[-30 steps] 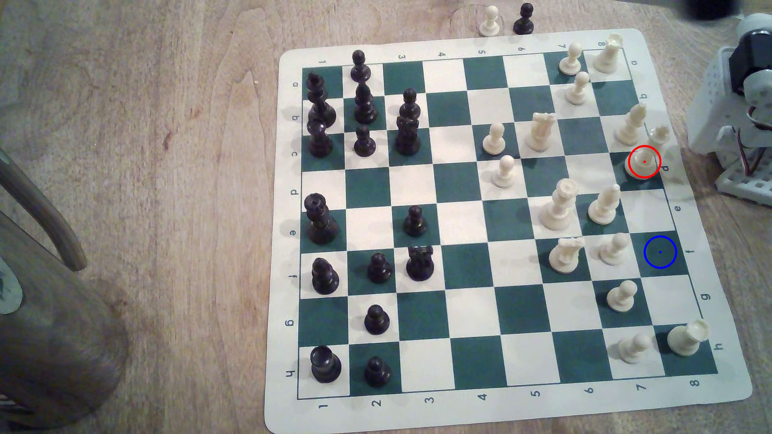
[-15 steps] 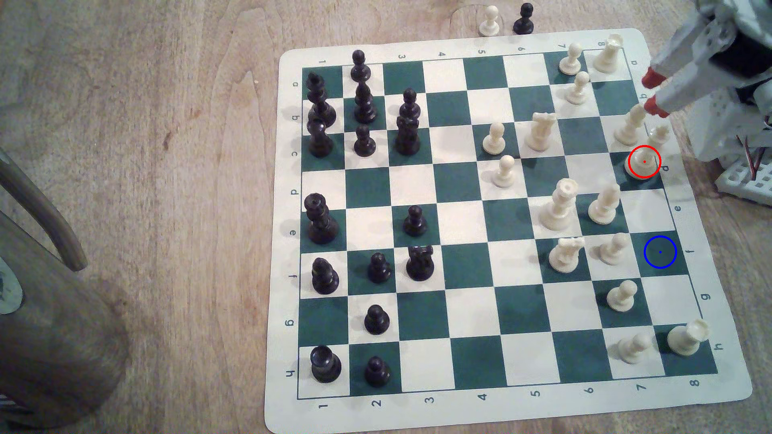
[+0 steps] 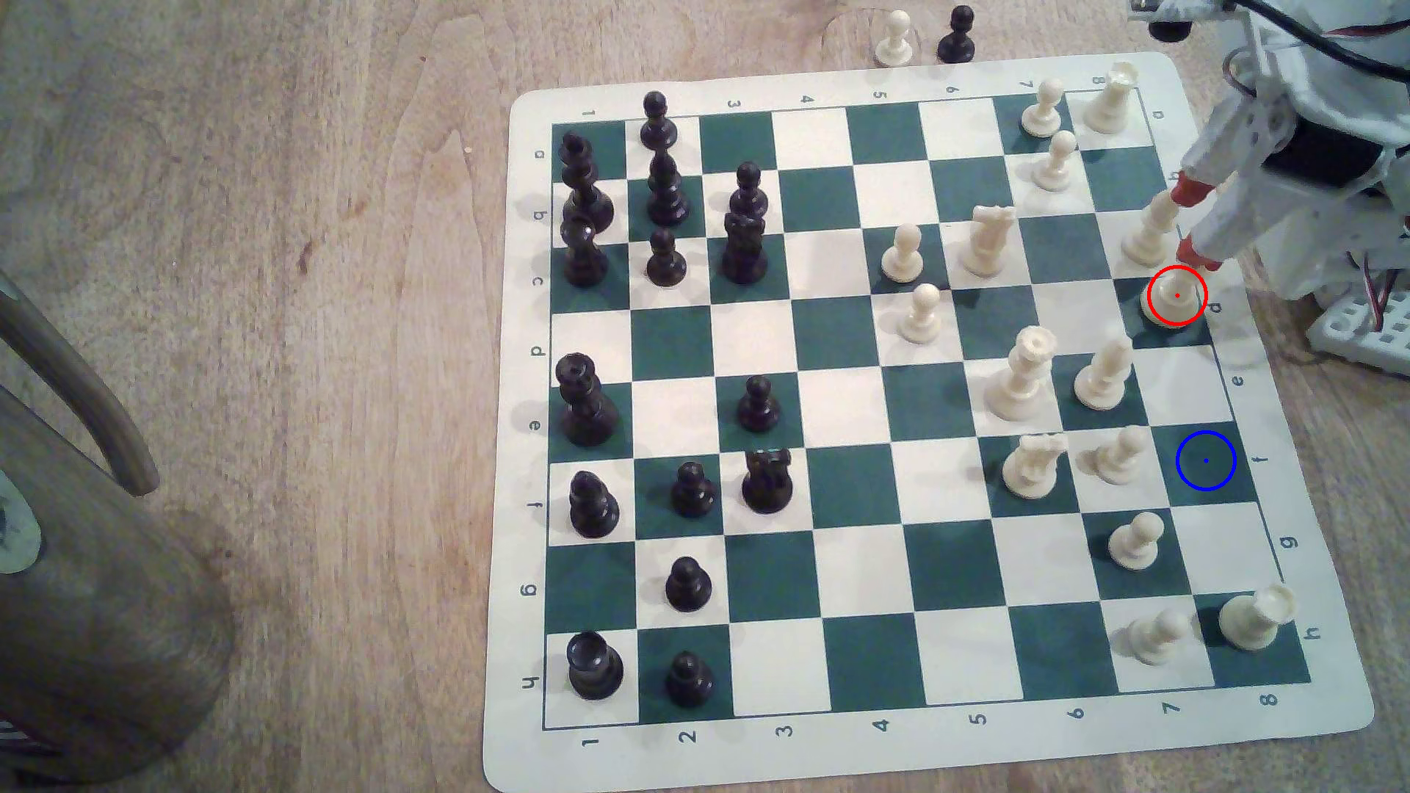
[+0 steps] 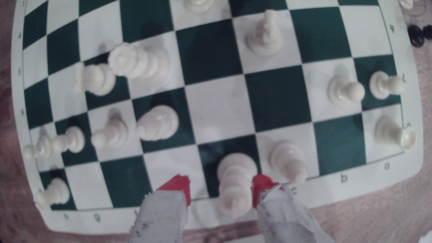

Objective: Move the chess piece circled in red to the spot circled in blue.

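The cream piece circled in red (image 3: 1173, 299) stands on a dark green square at the board's right edge in the exterior view. My gripper (image 3: 1190, 221) hangs over it, open, and its red-tipped fingers hide the piece's top. In the wrist view the piece (image 4: 235, 184) rises between the red fingertips (image 4: 177, 187), nearer to one of them, and my gripper (image 4: 219, 189) is not closed on it. The spot circled in blue (image 3: 1205, 460) is a bare green square two rows nearer along the same edge.
A cream bishop (image 3: 1150, 229) stands right beside the far fingertip. More cream pieces (image 3: 1102, 377) sit just inside the edge column, and a pawn (image 3: 1118, 457) neighbours the blue ring. Dark pieces (image 3: 587, 396) fill the exterior view's left. The arm's base (image 3: 1358, 328) sits off the board's right edge.
The gripper came into view from the upper right and dropped toward the red-circled piece. Its open fingers now straddle the piece's top. No chess piece has moved.
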Tool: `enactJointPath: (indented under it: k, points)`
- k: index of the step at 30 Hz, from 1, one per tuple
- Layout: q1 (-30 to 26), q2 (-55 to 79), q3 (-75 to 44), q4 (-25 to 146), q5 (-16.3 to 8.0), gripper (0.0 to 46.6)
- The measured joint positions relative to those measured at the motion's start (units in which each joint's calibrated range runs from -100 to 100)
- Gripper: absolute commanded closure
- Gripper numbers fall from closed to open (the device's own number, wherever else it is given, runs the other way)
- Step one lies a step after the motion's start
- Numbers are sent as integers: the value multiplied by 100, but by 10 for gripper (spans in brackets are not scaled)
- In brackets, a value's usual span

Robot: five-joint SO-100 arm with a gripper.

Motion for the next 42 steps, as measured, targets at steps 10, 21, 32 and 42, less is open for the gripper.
enactJointPath:
  k: [10,21,32,42]
  points:
    - [88,293,181,0,112,317]
    - [52,804,181,0,142,325]
    - [22,1081,271,-96,142,363]
    - [-88,1131,271,-96,142,464]
